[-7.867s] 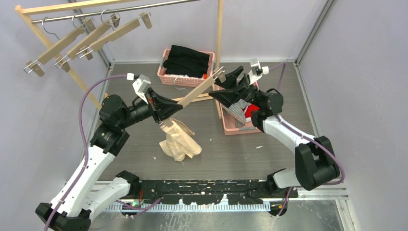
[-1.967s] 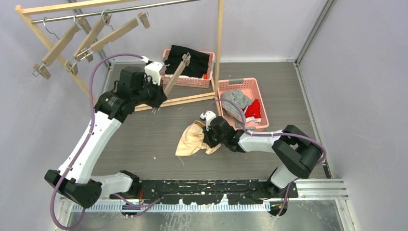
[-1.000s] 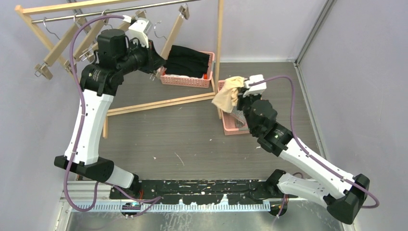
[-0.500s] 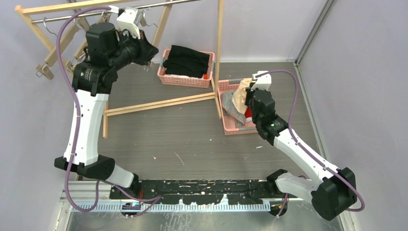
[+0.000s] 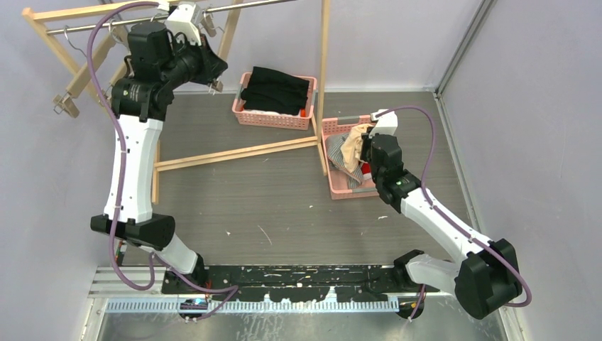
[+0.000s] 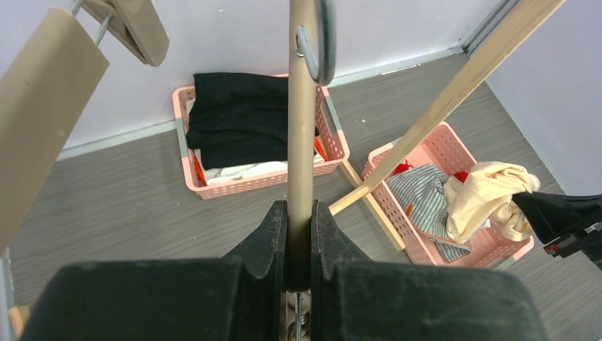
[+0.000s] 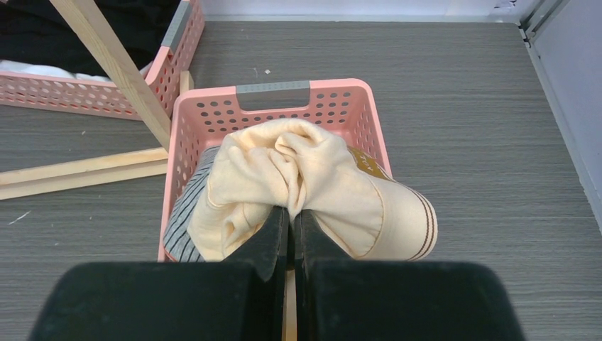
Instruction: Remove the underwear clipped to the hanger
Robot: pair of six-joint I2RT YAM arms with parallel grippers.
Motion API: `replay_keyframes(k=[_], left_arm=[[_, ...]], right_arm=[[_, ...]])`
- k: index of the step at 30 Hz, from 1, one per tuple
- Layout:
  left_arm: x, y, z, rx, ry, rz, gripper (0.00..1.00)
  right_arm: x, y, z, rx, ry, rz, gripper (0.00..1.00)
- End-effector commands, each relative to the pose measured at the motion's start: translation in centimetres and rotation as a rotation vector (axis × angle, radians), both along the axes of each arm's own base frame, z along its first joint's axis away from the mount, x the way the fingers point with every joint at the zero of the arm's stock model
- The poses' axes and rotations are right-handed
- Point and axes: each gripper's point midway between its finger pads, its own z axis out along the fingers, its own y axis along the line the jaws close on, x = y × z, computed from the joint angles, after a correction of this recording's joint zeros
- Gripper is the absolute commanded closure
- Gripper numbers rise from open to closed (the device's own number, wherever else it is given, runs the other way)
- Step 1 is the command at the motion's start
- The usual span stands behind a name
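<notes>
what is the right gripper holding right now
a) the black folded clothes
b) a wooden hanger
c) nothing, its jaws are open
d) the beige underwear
D: in the right wrist view the right gripper is shut on the beige underwear, bunched over the pink basket; the hanger is in the left gripper instead.

The upright post (image 5: 324, 71) stands on the table (image 5: 270, 206). Just right of it sits a basket (image 5: 348, 193). The right gripper (image 7: 289, 220) hangs over this basket, jaws closed on one underwear piece (image 7: 298, 163), with a second underwear piece (image 7: 181, 227) beneath. Left of the post, farther back, another basket (image 5: 273, 121) holds folded clothes (image 5: 277, 89). Far left of the post, high up, the left gripper (image 6: 299, 213) clamps a hanger (image 6: 301, 128) near the rail (image 5: 78, 27), with other hangers (image 6: 42, 114) further left.
</notes>
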Motion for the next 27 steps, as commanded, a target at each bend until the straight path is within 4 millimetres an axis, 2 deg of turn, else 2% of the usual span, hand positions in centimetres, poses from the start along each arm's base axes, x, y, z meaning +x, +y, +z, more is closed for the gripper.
replay_keyframes(k=[1, 7, 9, 13, 15, 16, 17, 22, 27], left_arm=[[0.2, 0.0, 3.0, -0.045, -0.090, -0.020, 1.00], [1.3, 0.3, 3.2, -0.052, -0.085, -0.007, 1.00], [1.4, 0.4, 2.7, -0.049, -0.059, -0.003, 0.99], [1.4, 0.8, 1.9, -0.041, -0.041, 0.015, 0.79], [1.0, 0.9, 1.7, -0.034, -0.044, 0.018, 0.63], [0.7, 0.9, 1.9, -0.037, -0.062, 0.015, 0.36], [0.3, 1.0, 2.4, -0.040, -0.084, 0.015, 0.03], [-1.8, 2.0, 4.5, -0.047, -0.178, 0.056, 0.02], [-4.1, 2.9, 6.0, -0.034, -0.224, 0.079, 0.02]], right_arm=[[0.6, 0.5, 2.3, 0.062, -0.078, 0.008, 0.99], [0.7, 0.5, 1.9, 0.062, -0.069, 0.007, 0.99], [0.7, 0.5, 1.7, 0.063, -0.064, 0.005, 0.99], [1.0, 0.4, 1.0, 0.056, -0.050, -0.006, 0.99], [1.3, 0.4, 0.7, 0.055, -0.039, -0.006, 0.99], [1.5, 0.4, 0.4, 0.054, -0.029, -0.004, 0.99], [1.7, 0.7, 0.3, 0.055, -0.019, 0.007, 0.99], [2.4, 1.3, -1.8, 0.064, 0.062, 0.026, 0.95], [3.0, 1.9, -4.5, 0.106, 0.157, 0.056, 0.81]])
